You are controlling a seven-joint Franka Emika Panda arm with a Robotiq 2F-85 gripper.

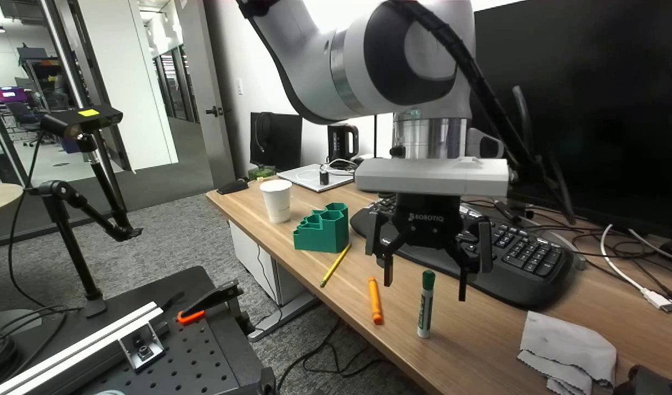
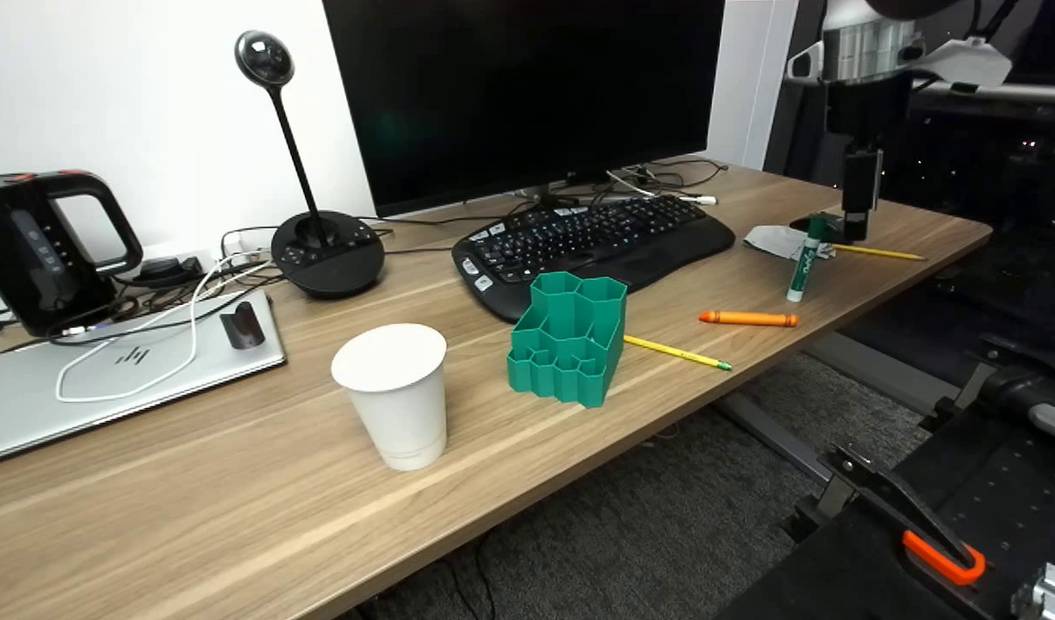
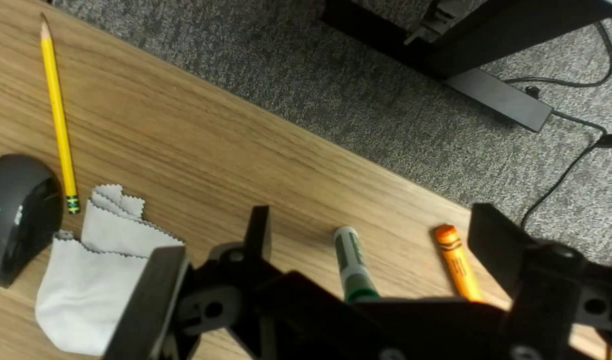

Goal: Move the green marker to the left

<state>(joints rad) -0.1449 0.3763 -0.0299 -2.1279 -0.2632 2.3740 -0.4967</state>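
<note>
The green marker (image 1: 425, 307) stands on its end on the wooden desk, its dark-green cap up and its white-and-green body below. It also shows in an exterior view (image 2: 803, 263) and in the wrist view (image 3: 351, 257), where its cap end is hidden by the gripper body. My gripper (image 1: 425, 291) is open and empty, its fingers pointing down above the desk. In the wrist view the marker appears between the two spread fingers (image 3: 372, 212), nearer the left finger, and neither finger touches it. In an exterior view the gripper (image 2: 856, 226) appears beyond the marker.
An orange crayon (image 1: 375, 300) lies beside the marker. A yellow pencil (image 1: 336, 265), a green honeycomb holder (image 1: 320, 231) and a white cup (image 1: 277, 202) stand or lie further along. A black keyboard (image 1: 511, 269), a grey cloth (image 1: 569, 345) and a mouse (image 3: 23, 215) are nearby.
</note>
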